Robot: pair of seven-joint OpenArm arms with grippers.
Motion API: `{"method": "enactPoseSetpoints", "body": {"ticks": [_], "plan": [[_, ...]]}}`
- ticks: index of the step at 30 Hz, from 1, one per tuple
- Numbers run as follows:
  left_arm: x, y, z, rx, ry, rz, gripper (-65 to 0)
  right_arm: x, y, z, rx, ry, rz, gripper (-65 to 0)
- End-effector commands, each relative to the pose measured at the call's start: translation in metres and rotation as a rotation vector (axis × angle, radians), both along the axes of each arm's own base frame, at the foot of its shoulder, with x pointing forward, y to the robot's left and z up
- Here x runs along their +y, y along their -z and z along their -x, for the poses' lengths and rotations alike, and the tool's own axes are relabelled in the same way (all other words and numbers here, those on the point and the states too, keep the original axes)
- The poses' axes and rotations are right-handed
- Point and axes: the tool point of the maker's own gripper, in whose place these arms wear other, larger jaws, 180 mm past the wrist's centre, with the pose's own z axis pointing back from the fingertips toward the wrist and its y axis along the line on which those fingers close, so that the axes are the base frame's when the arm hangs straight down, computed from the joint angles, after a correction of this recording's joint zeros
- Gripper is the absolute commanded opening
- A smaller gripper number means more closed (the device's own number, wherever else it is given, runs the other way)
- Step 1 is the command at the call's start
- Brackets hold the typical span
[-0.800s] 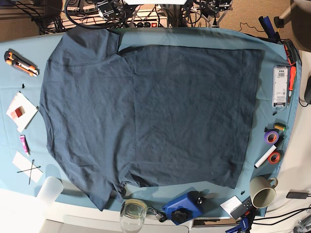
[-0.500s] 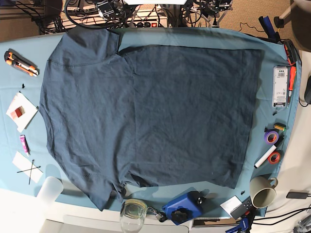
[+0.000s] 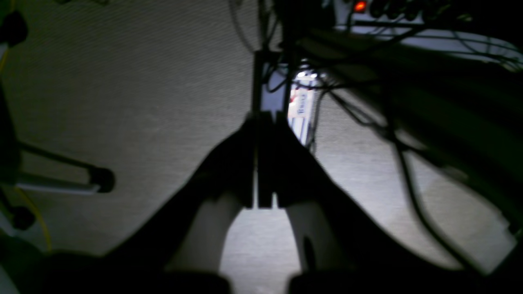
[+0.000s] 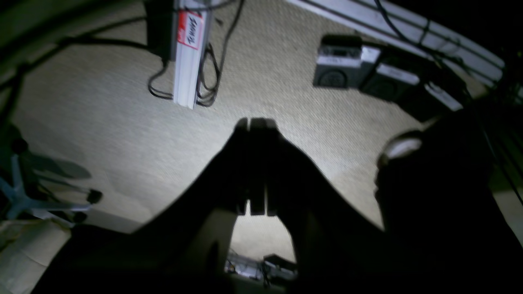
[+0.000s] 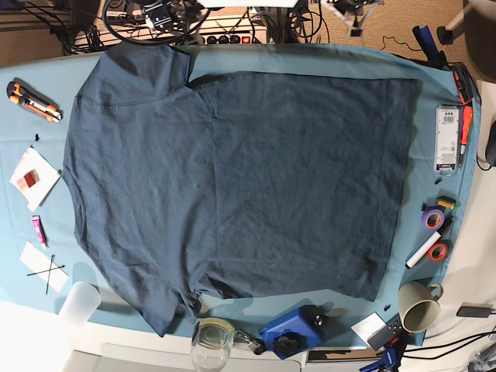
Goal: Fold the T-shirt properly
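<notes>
1. The T-shirt (image 5: 232,186) lies spread flat on the teal tablecloth (image 5: 23,232), collar toward the base view's left and hem toward its right. One sleeve runs to the far table edge, the other to the near edge. In my judgement it is laid out this way so that you can reach both sleeves and the hem for the first fold; no fold has been made yet.

2. Loose items ring the cloth without touching the shirt body: a box cutter (image 5: 32,101) at the far left, a mug (image 5: 418,306) and tape rolls (image 5: 434,232) at the right, a glass (image 5: 211,341) and a blue tool (image 5: 291,332) along the near edge. The near sleeve ends just beside the glass. Judge that a snag risk when you lift that sleeve.

3. Neither arm is over the table in the base view. Dark hardware shows past the far table edge.

4. Left gripper (image 3: 261,163): your wrist camera looks down on carpet (image 3: 122,102) and hanging cables, not on fabric. The fingers are pressed together with only a sliver of light between them, and they hold nothing.

5. Right gripper (image 4: 253,163): the same finding. It points at the floor, with a power strip (image 4: 188,53) and small boxes in view beyond it. The fingers meet tip to tip, with nothing between them.

6. Judgement: both arms are moving behind the table, clear of the work. You must bring them forward and part the fingers before any grasp.
</notes>
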Motion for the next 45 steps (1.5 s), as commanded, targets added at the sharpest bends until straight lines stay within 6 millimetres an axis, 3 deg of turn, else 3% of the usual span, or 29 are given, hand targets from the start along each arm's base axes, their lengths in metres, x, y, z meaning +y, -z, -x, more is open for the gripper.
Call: {"method": "enactPoseSetpoints", "body": {"ticks": [1,8,13,22,29,32,36,40,45], "plan": [[0.006,-0.002,0.007,-0.001,0.004,-0.008,-65.0,-0.012,-0.002,0.001,0.007,0.005,0.014,-65.0],[0.041,-0.022,0.031,-0.041,-0.058,-0.061,-65.0,-0.067,-0.018,0.020,0.068,0.062,0.091,-65.0],[0.052,-0.045,0.044,-0.083,-0.041,-0.088,-65.0,-0.094,-0.042,0.031,0.051,0.026,0.109,-65.0],[0.059,-0.103,0.064,-0.141,-0.043,-0.099,-65.0,-0.100,-0.095,0.061,0.021,-0.088,0.076,-65.0],[0.057,-0.152,0.073,-0.175,0.016,-0.111,-65.0,-0.111,-0.139,0.077,-0.003,0.110,0.070,-65.0],[0.053,-0.174,0.074,-0.153,0.032,-0.104,-65.0,-0.126,-0.165,0.070,-0.027,0.201,0.079,-65.0],[0.050,-0.207,0.059,-0.177,-0.019,-0.072,-65.0,-0.132,-0.204,0.048,-0.095,0.261,0.016,-65.0],[0.050,-0.239,0.041,-0.168,-0.038,-0.053,-65.0,-0.138,-0.247,0.012,-0.221,0.306,-0.040,-65.0],[0.058,-0.276,0.004,-0.242,-0.038,-0.074,-65.0,-0.151,-0.296,-0.032,-0.430,0.324,-0.047,-65.0]]}}
